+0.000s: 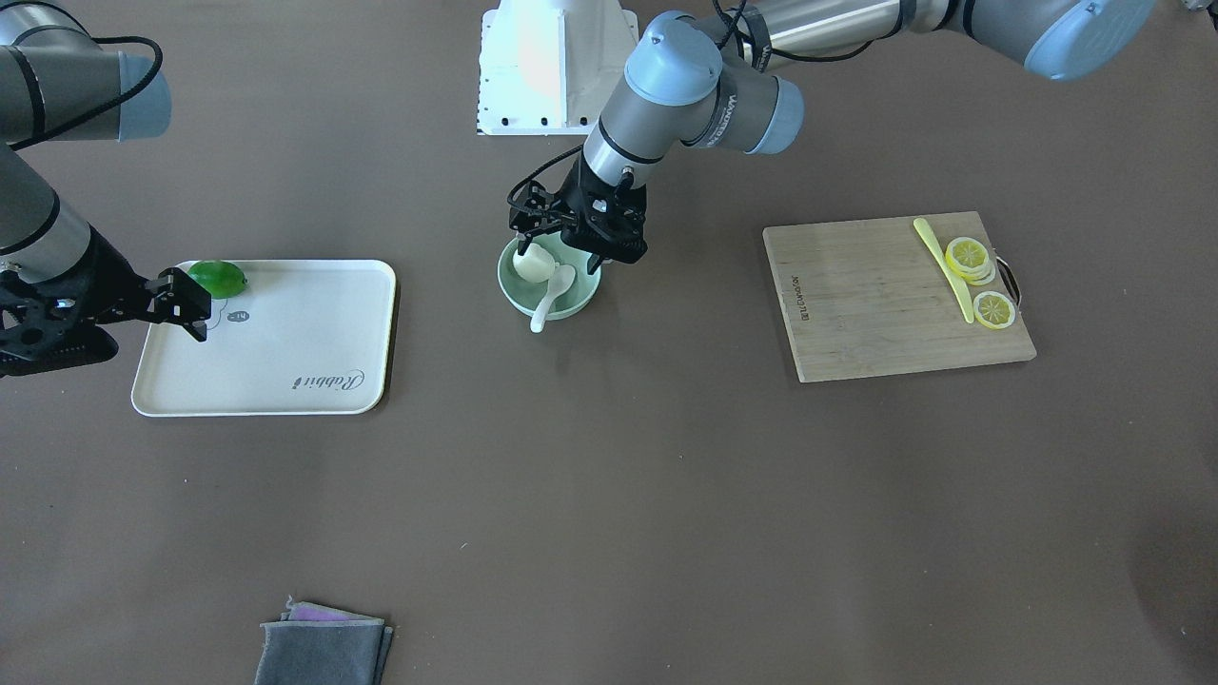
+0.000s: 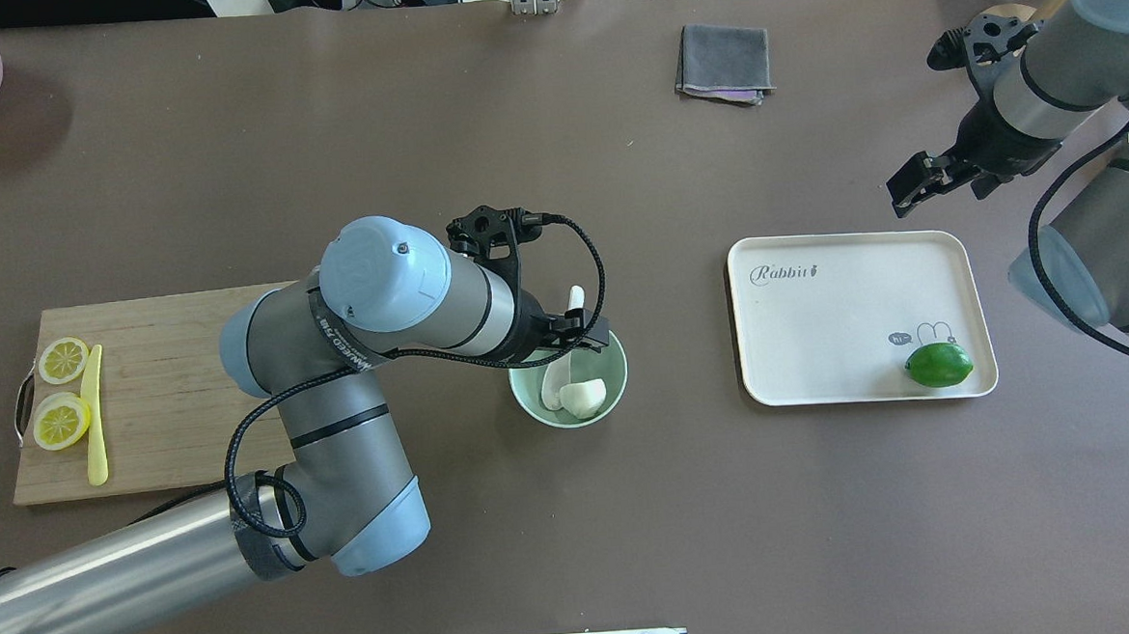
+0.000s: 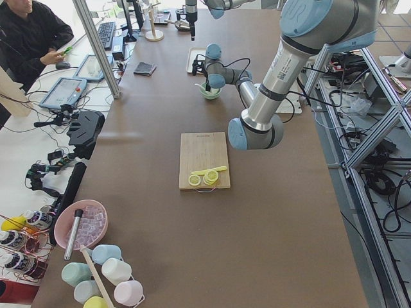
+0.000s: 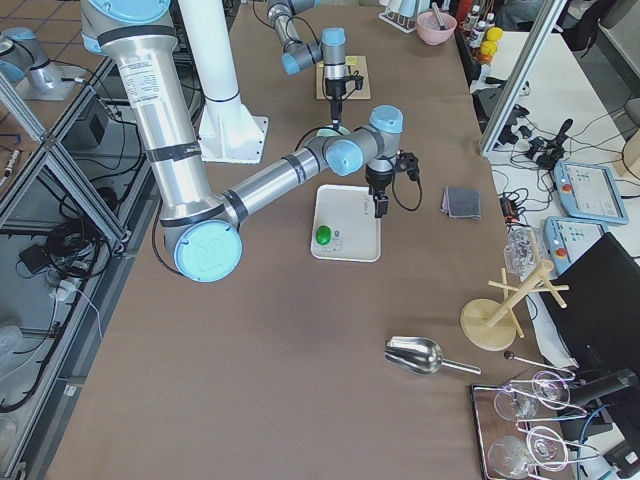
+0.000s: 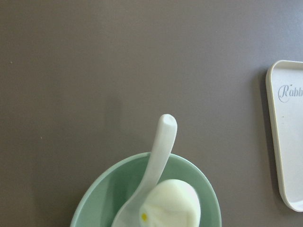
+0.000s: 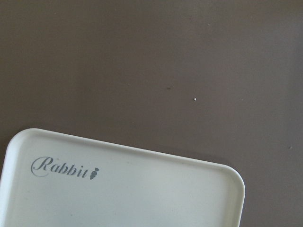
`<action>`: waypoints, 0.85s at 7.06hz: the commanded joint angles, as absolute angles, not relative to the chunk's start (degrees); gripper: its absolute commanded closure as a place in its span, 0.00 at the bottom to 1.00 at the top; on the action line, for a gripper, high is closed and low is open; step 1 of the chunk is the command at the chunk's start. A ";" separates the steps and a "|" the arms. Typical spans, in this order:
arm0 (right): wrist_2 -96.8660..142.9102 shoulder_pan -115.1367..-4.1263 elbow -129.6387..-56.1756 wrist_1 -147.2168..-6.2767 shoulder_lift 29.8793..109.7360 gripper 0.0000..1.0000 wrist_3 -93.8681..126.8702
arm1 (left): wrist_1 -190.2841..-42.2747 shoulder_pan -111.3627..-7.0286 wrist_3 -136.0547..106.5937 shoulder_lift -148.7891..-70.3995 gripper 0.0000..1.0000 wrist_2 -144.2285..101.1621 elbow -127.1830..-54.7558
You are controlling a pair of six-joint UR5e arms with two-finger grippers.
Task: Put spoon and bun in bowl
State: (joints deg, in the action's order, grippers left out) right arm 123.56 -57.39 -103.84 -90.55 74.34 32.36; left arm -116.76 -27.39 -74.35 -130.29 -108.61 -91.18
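Overhead exterior view: bowl (image 2: 614,368) sits mid-bench, about halfway between the robot's edge and the operators' edge. Bun (image 2: 583,396) lies inside it on the robot's side. Spoon (image 2: 575,305) rests with its scoop down in the bowl beside the bun, and its handle leans out over the rim toward the operators' edge. Left gripper (image 2: 585,337) hangs over the bowl's left rim with fingers apart, holding nothing. Right gripper (image 2: 909,191) hovers off the far right corner of the tray (image 2: 817,342), fingers apart and clear of it. A lime (image 2: 939,364) lies in the tray's near right corner. Bare bench separates bowl and tray. The cutting board (image 2: 182,395), toward the left end, carries lemon slices (image 2: 62,360) and a yellow knife (image 2: 94,414) along its outer edge. A folded grey cloth (image 2: 723,62) lies by the operators' edge, well apart from the bowl.
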 commanded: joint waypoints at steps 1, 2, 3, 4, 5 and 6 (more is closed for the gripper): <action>124.44 -59.66 -105.02 -90.70 76.10 0.00 27.99 | -113.41 -30.38 -73.57 -127.90 0.03 -108.46 -95.50; 124.71 -62.20 -105.99 -90.88 79.68 0.00 21.51 | -111.90 -37.11 -64.69 -123.10 0.03 -108.98 -99.28; 124.80 -64.84 -106.26 -90.70 82.50 0.00 19.36 | -111.71 -40.92 -49.46 -114.61 0.02 -108.64 -105.06; 125.15 -67.65 -106.69 -90.44 85.40 0.00 19.08 | -111.62 -46.53 -44.26 -107.39 0.02 -109.07 -107.55; 126.90 -71.77 -106.26 -90.87 87.17 0.00 14.98 | -110.05 -53.19 -40.38 -103.49 0.02 -109.94 -107.32; 128.65 -75.11 -104.87 -90.88 88.75 0.00 9.29 | -104.56 -63.62 -28.60 -103.01 0.02 -118.13 -104.62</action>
State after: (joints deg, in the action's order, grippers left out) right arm 126.68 -70.72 -106.01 -90.76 86.46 15.21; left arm -109.31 -52.64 -40.13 -105.86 -111.57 -106.19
